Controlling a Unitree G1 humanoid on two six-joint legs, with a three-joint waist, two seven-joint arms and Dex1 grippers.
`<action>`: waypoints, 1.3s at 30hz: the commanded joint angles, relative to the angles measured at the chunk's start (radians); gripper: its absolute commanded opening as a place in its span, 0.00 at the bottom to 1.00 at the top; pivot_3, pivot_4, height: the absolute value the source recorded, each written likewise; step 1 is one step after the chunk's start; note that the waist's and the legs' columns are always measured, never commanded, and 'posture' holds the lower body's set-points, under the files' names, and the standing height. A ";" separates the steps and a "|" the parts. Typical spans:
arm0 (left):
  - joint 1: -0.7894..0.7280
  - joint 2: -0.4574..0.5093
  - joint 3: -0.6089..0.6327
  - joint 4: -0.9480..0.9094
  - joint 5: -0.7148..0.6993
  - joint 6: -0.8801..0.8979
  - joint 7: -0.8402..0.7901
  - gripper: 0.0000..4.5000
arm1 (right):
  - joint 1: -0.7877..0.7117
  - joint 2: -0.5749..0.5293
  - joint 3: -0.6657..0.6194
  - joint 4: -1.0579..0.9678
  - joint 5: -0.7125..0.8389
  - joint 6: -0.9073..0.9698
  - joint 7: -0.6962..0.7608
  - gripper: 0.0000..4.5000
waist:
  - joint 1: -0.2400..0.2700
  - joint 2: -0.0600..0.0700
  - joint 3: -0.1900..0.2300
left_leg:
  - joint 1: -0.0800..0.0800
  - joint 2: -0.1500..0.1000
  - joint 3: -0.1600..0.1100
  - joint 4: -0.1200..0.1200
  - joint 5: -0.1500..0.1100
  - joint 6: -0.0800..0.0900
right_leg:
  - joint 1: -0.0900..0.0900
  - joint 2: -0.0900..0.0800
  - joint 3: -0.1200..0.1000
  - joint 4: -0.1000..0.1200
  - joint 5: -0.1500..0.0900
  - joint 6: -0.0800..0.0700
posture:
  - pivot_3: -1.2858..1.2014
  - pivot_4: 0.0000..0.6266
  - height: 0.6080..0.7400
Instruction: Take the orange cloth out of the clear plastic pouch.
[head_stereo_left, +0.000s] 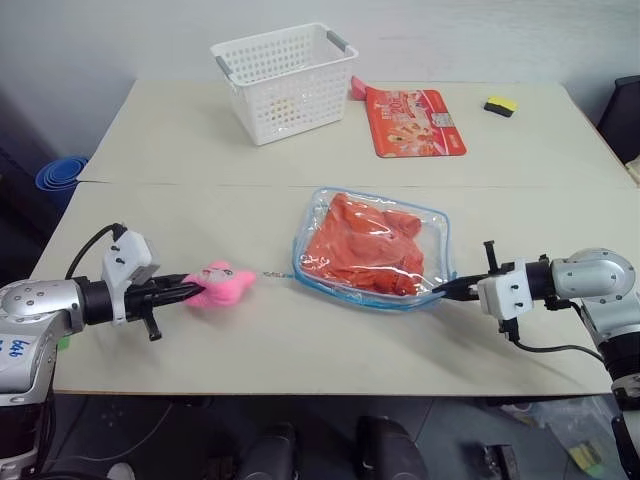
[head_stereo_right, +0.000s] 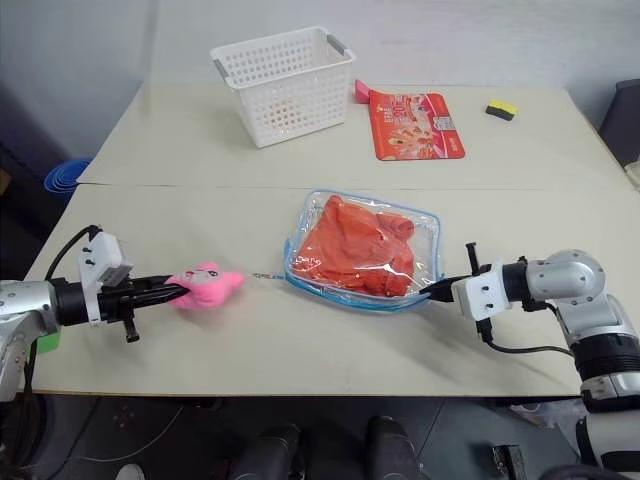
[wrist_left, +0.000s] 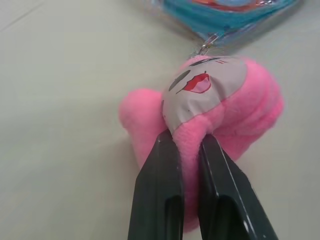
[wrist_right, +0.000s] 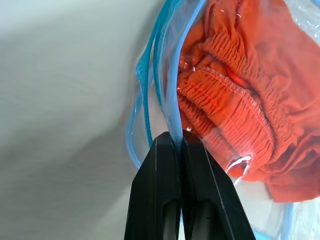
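Both end effectors gripping, cloth inside pouch

My left end effector (head_stereo_left: 188, 291) pinches the pink plush charm (head_stereo_left: 221, 283) left of the clear plastic pouch (head_stereo_left: 373, 249); right end effector (head_stereo_left: 444, 292) clamps its edge, orange cloth (head_stereo_left: 365, 243) inside.

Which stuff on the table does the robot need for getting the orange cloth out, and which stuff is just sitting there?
Needed:
orange cloth, inside the bag
clear plastic pouch
pink plush zipper charm, pinched by the left gripper
right gripper, pinching the pouch's edge

Just sitting there:
white basket
red printed packet
yellow and black sponge
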 joint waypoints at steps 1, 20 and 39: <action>-0.006 -0.025 -0.036 -0.062 -0.021 0.002 0.020 0.00 | -0.017 -0.004 -0.008 -0.024 0.031 0.010 0.011 0.00 | 0.000 0.000 0.000 | 0.000 0.000 0.000 0.000 0.000 0.000 | 0.000 0.000 0.000 0.000 0.000 0.000 | 0.52 0.24 1.00; -0.173 -0.005 0.075 0.027 -0.247 0.190 0.050 1.00 | 0.348 -0.135 -0.295 -0.442 0.277 0.599 -0.089 0.99 | 0.015 0.001 0.001 | -0.001 0.000 -0.001 0.001 0.000 0.000 | 0.000 0.000 -0.001 0.001 0.000 0.000 | 0.52 0.24 1.00; -0.557 -0.236 -0.643 0.270 0.510 -0.661 0.135 1.00 | 0.628 -0.022 -0.511 -1.119 0.881 1.415 -0.441 0.99 | 0.033 0.002 0.002 | -0.001 -0.002 0.001 0.000 0.000 0.001 | 0.000 0.002 0.000 -0.002 0.001 0.002 | 0.52 0.24 1.00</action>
